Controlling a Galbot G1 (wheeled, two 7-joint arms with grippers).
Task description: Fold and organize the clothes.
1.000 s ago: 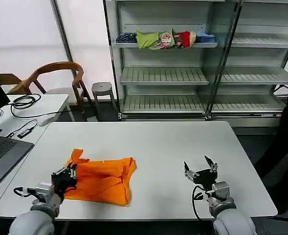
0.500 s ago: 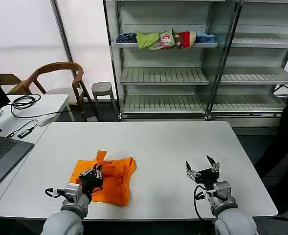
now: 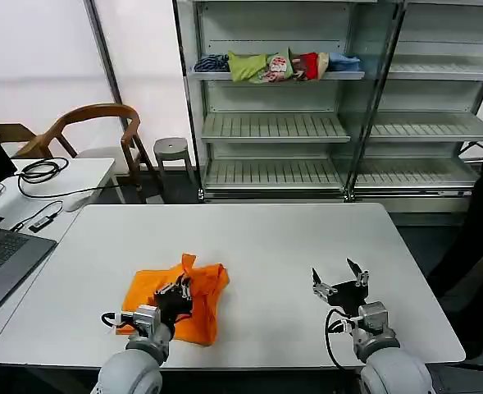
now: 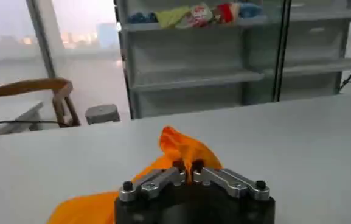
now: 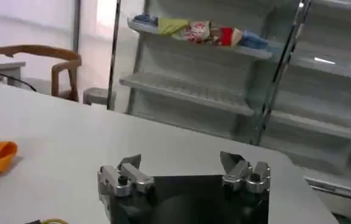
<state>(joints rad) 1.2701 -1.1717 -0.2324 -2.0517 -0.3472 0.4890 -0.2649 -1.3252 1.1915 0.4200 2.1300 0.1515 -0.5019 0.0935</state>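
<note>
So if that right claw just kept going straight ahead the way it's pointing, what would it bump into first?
Probably nothing soon. The right gripper, open, points across bare table toward the shelving beyond the far edge. The orange T-shirt lies off to its side, though depth is hard to judge.

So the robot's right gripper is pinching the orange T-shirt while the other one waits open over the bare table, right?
Not quite: it is the left gripper that is shut on the orange T-shirt, as the head view shows. The right gripper is the one waiting open over the table.
</note>
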